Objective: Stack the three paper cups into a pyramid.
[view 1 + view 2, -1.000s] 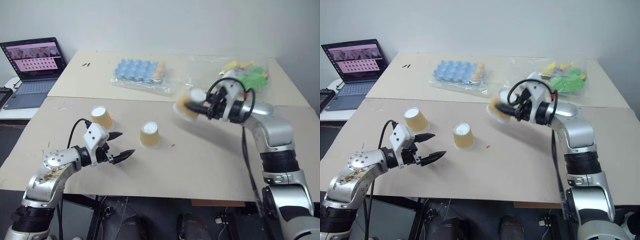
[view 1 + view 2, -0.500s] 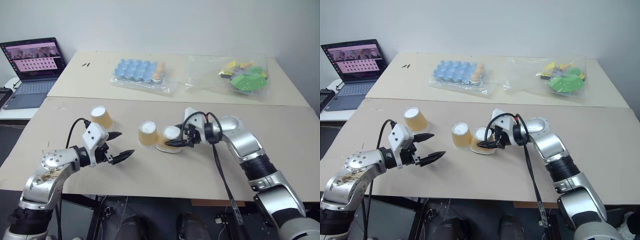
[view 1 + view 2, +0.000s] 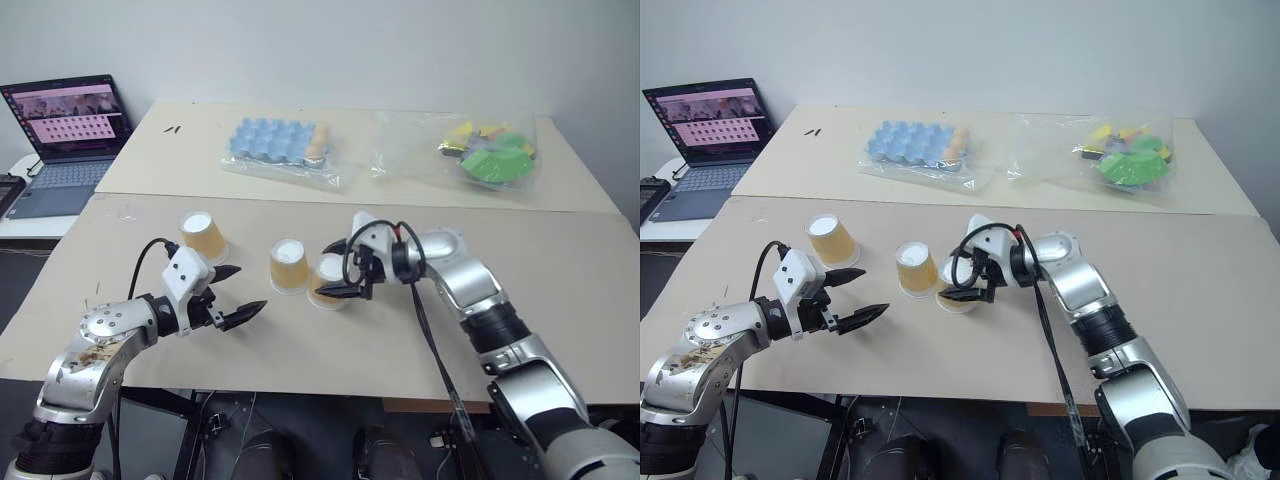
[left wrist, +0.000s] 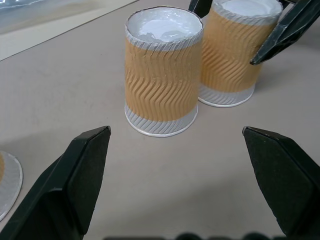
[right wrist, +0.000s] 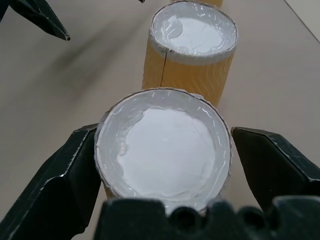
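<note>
A: What's the right gripper (image 3: 338,270) doing?
B: Its two black fingers stand spread either side of an upside-down paper cup (image 3: 328,283), with a sliver of gap each side in the wrist view, so the cup is let go and stands on the table (image 3: 400,340) by itself.

A: And the next cup?
B: The second cup (image 3: 289,266) stands just beside the first, on its left, also base up. The two look nearly touching at their rims; I can't tell if they actually touch.

A: The left gripper (image 3: 233,293)?
B: Spread wide, holding nothing, hovering near the table's front edge, pointing toward that pair.

A: The third cup (image 3: 204,235)?
B: Upside down, apart from the pair, further left and nearer the seam with the rear table. It sits just behind the left gripper.

A: Anything stacked?
B: No, all three stand on the table.
</note>
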### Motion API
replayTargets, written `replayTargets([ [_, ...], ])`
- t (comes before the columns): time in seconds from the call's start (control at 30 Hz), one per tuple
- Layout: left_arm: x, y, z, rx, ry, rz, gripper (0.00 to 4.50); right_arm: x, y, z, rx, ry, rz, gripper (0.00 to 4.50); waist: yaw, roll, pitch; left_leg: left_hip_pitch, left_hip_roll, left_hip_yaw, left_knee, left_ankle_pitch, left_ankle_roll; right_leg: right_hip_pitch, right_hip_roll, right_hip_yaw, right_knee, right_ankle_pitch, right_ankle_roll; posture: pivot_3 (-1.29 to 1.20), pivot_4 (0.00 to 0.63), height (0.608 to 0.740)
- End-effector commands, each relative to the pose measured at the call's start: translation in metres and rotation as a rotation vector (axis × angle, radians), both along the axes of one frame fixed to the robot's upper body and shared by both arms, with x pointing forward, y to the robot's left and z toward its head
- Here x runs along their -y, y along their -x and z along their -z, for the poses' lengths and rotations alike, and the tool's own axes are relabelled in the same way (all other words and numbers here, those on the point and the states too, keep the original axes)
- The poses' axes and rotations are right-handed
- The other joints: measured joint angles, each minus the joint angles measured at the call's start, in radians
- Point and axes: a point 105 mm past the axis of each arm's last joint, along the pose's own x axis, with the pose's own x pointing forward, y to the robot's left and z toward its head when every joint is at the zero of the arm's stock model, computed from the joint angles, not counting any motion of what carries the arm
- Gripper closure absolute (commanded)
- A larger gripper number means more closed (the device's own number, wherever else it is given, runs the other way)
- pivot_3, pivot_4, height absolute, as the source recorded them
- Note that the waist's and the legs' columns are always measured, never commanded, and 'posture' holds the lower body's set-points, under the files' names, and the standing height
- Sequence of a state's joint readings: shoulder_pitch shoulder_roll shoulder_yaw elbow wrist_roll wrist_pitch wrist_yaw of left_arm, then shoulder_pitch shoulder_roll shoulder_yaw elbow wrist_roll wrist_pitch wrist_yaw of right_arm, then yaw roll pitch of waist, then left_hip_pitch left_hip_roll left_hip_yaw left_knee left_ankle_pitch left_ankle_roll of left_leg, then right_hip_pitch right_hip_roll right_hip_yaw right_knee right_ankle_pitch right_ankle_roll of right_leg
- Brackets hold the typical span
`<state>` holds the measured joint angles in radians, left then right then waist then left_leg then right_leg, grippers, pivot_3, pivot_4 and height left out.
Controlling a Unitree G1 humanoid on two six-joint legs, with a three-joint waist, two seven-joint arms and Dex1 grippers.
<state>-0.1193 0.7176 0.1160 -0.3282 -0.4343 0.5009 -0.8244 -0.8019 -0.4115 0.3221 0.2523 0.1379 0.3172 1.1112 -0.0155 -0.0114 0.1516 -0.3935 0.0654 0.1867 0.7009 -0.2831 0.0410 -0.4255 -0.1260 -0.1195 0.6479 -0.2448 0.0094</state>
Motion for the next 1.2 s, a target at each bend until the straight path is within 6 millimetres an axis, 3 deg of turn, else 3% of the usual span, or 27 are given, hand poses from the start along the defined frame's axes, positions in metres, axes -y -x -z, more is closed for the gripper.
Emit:
replayTargets([
  [0.03, 0.002, 0.0, -0.013, 0.049, 0.004, 0.014, 0.0, -0.003, 0.001, -0.028, 0.083, -0.045, -0.027, 0.03, 0.0, 0.0, 0.0, 0.0, 0.0, 0.0, 0.0, 0.0, 0.0, 0.0, 0.0, 0.0, 0.0, 0.0, 0.0, 0.0, 0.15, 0.733],
  [0.33, -0.006, 0.0, -0.011, 0.065, 0.02, -0.058, 0.0, 0.002, 0.032, -0.094, 0.125, -0.223, -0.079, 0.03, 0.001, 0.0, 0.0, -0.001, 0.0, -0.001, 0.0, 0.0, 0.0, 0.0, 0.0, -0.001, 0.0, 0.0, 0.0, 0.0, 0.15, 0.733],
  [0.4, -0.019, -0.004, -0.016, 0.102, 0.045, -0.165, 0.0, 0.009, 0.031, -0.102, 0.144, -0.244, -0.008, 0.03, 0.0, 0.0, 0.0, -0.001, 0.0, -0.002, 0.0, 0.0, 0.0, 0.0, 0.0, -0.001, 0.0, 0.0, 0.0, 0.0, 0.15, 0.733],
  [0.57, -0.053, -0.004, -0.026, 0.173, 0.094, -0.424, 0.0, 0.043, 0.03, -0.089, 0.145, -0.188, 0.183, 0.03, 0.005, -0.001, 0.0, -0.001, 0.0, -0.003, 0.0, 0.0, 0.0, 0.0, 0.0, -0.001, 0.0, 0.0, 0.0, 0.0, 0.15, 0.733],
  [0.77, -0.076, 0.001, -0.015, 0.145, 0.068, -0.524, 0.0, 0.072, 0.032, -0.081, 0.127, -0.19, 0.351, 0.03, 0.004, -0.001, 0.0, -0.001, -0.001, -0.004, 0.0, -0.001, 0.001, 0.0, -0.002, -0.002, -0.001, 0.0, 0.0, 0.0, 0.15, 0.733],
  [1.03, -0.08, -0.042, 0.0, 0.117, 0.059, -0.481, 0.0, 0.083, 0.036, -0.085, 0.139, -0.198, 0.415, 0.03, 0.011, -0.002, -0.001, 0.001, -0.001, -0.004, 0.0, 0.0, 0.0, 0.002, -0.002, -0.002, 0.0, 0.001, -0.001, 0.0, 0.15, 0.733],
  [1.2, -0.078, -0.07, -0.005, 0.142, 0.058, -0.443, 0.0, 0.073, 0.06, -0.078, 0.083, -0.188, 0.302, 0.03, 0.011, -0.002, -0.001, -0.002, -0.002, -0.003, 0.0, 0.0, 0.0, 0.001, 0.0, -0.003, 0.0, 0.001, -0.001, 0.0, 0.15, 0.733],
])
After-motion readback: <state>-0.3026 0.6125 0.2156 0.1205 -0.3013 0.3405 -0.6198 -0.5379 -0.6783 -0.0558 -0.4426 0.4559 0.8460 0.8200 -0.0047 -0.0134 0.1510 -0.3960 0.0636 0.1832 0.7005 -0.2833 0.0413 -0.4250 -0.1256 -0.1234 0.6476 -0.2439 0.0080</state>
